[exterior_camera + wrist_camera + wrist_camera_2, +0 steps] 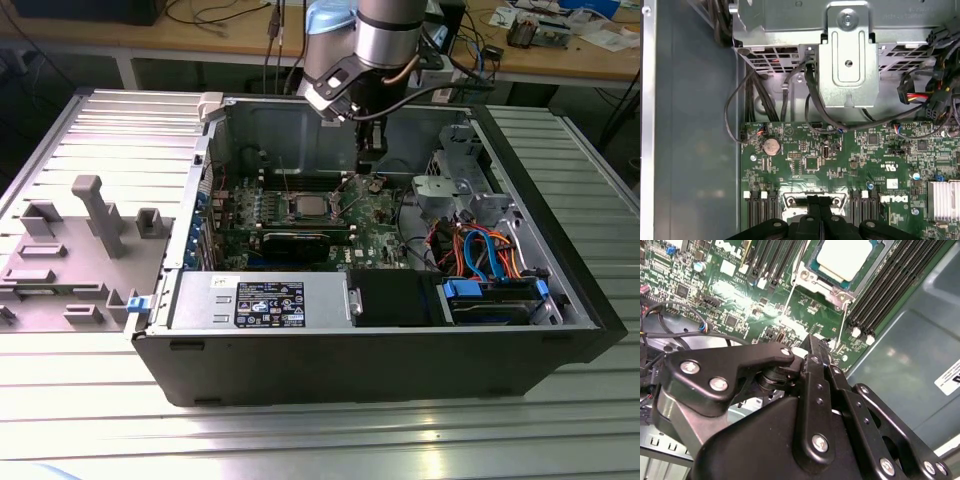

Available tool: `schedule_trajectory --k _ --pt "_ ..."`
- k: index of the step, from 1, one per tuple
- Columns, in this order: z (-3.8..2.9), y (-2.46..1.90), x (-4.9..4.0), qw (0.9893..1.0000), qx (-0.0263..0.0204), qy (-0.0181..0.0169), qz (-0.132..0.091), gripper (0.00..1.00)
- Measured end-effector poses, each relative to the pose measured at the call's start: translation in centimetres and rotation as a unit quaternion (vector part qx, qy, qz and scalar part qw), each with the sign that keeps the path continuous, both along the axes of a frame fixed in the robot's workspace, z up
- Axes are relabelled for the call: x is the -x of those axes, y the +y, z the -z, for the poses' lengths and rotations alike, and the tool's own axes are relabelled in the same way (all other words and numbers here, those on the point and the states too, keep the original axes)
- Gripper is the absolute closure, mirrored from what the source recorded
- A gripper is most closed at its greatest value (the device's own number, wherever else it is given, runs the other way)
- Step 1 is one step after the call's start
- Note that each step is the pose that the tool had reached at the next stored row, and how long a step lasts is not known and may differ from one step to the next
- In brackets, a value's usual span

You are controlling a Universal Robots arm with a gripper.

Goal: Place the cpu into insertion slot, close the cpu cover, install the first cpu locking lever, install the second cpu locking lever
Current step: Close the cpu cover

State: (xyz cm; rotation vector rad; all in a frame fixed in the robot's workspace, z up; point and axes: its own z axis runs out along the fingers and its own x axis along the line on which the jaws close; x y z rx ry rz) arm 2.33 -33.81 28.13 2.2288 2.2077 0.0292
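Observation:
The cpu (845, 257) lies with its silver top up in the insertion slot (814, 263) on the green motherboard; in the exterior view the cpu (306, 207) is in the middle of the board. The cpu cover (815, 284) lies flat as a grey frame around the chip. Two thin wire levers (798, 280) (844, 322) run along its sides and look raised off the board. My black gripper (815, 342) hangs above the board beside the socket, toward the coin battery, shut with nothing between its fingers (812, 212). In the exterior view the gripper (369, 160) hangs to the right of the socket.
A coin battery (771, 145) sits on the board near black cables (747, 107). A grey metal bracket (848, 55) and a drive cage (455, 185) stand on the exterior view's right. Black memory slots (890, 285) flank the socket. The case walls (350, 355) enclose everything.

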Motion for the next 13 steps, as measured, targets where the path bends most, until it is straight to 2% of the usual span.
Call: schedule_trajectory --k 6,11,13 --pt "0.02 0.0 -0.81 1.0 0.0 0.0009 0.0 0.89" --pt "0.26 0.01 -1.73 1.0 0.0 0.007 0.0 0.89" --pt "0.41 0.01 -1.94 1.0 0.0 0.0084 0.0 0.89"
